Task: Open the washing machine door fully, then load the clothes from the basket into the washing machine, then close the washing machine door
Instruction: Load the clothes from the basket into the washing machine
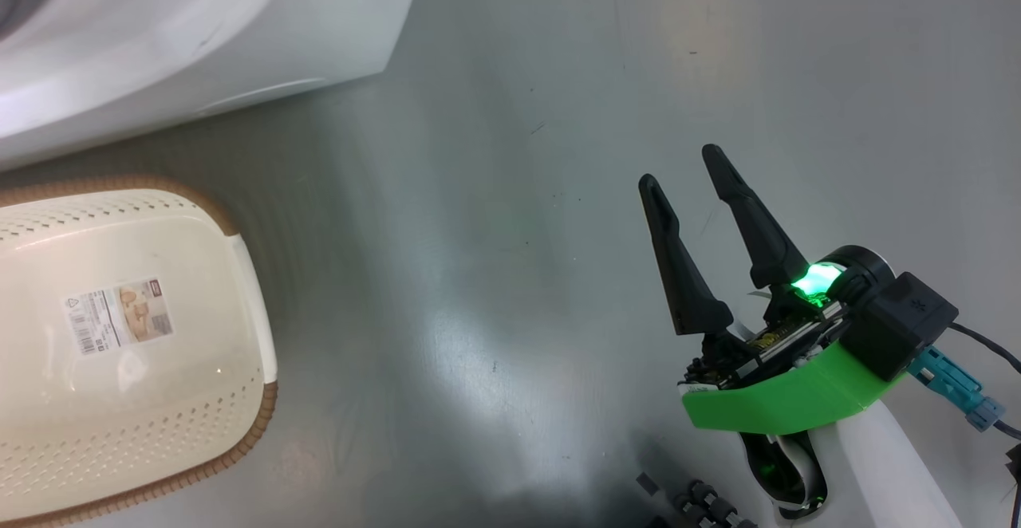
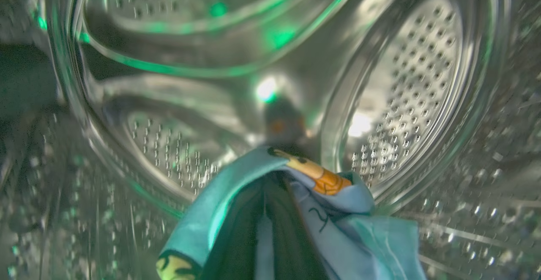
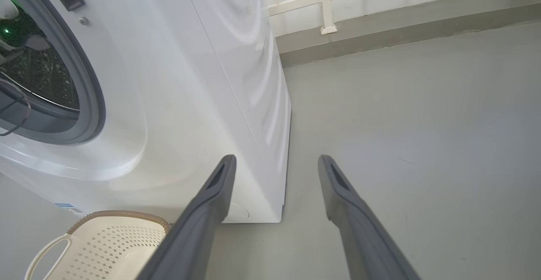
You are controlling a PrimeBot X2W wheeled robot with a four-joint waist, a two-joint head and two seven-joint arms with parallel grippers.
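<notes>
1. The left gripper (image 2: 269, 212) is inside the steel drum (image 2: 422, 81). Its dark fingers are pressed together and pinch the clothes (image 2: 342, 233), whose light blue fabric with an orange print drapes over and around both fingers.
2. The relation that matters here is that the drum's perforated back wall lies straight ahead along the fingers, with the curved drum wall close around and below. The bundle is already past the opening, so in my judgement letting go would leave it inside the washing machine (image 1: 239, 33).
3. The right gripper (image 1: 679, 165) has its fingers spread wide and holds nothing. It hovers over the grey floor (image 1: 518, 273), to the right of the machine and well apart from it.
4. The basket (image 1: 267, 408) sits on the floor just in front of the machine, on the left. Its floor is bare apart from the label sticker (image 1: 120, 314), so this bundle looks like the last of the load.
5. In the right wrist view the grey gasket (image 3: 91, 94) rings the open mouth of the machine. The washing machine door stands open, but I cannot tell which arm is nearer to it for closing.
</notes>
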